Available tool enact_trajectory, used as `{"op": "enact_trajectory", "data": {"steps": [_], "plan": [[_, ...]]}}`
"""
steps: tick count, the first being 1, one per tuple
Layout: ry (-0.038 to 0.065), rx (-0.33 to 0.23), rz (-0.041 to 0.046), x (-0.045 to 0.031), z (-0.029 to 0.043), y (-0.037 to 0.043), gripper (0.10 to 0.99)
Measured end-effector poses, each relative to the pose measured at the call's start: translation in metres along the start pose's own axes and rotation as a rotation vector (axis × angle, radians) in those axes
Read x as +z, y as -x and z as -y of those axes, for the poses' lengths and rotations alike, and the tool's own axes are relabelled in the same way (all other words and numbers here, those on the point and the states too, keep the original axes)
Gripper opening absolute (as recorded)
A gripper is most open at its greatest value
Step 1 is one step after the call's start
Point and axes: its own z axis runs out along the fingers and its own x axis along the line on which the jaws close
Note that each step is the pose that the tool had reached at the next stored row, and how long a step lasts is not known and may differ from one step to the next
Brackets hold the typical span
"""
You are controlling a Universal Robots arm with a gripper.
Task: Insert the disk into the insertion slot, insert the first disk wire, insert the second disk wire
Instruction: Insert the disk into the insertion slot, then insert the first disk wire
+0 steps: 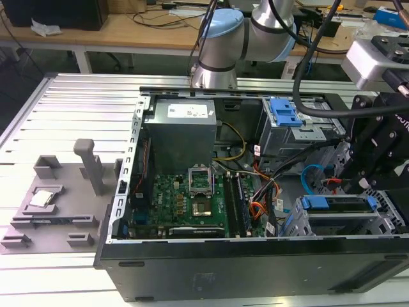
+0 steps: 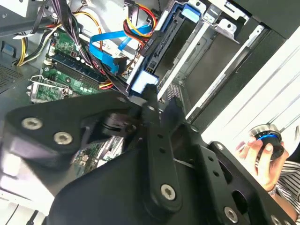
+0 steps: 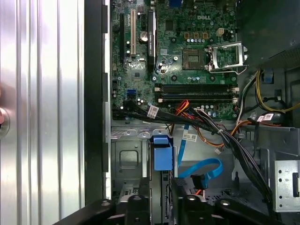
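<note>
The disk, silver in a bright blue carrier, lies in the insertion slot of the grey cage at the exterior view's right. My black gripper hangs right over it. In the first wrist view the gripper flanks the disk's end just past the blue carrier tab, with the jaws close on both sides. The second disk wire, a light-blue flat loop, lies loose beside the cage with its black plug free, and shows again as the blue cable. I cannot tell which cable is the first disk wire.
A bundle of red, orange and black wires runs beside the disk. Another grey cage with a blue clip stands further back. The motherboard covers part of the case floor. A person's hand holds a round knob outside the case.
</note>
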Motion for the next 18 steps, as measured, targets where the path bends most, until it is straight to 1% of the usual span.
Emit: {"op": "enact_trajectory", "data": {"steps": [2,3,5,16,18], "plan": [[0.0,0.0,0.0,0.0,0.0,0.0,0.231],[0.0,0.0,0.0,0.0001,0.0,0.0,0.231],[0.0,0.0,0.0,0.0001,0.0,0.0,0.11],[0.0,0.0,0.0003,0.0006,0.0008,0.0,0.106],[0.002,0.0,0.0,0.0006,0.011,0.0005,0.106]]}}
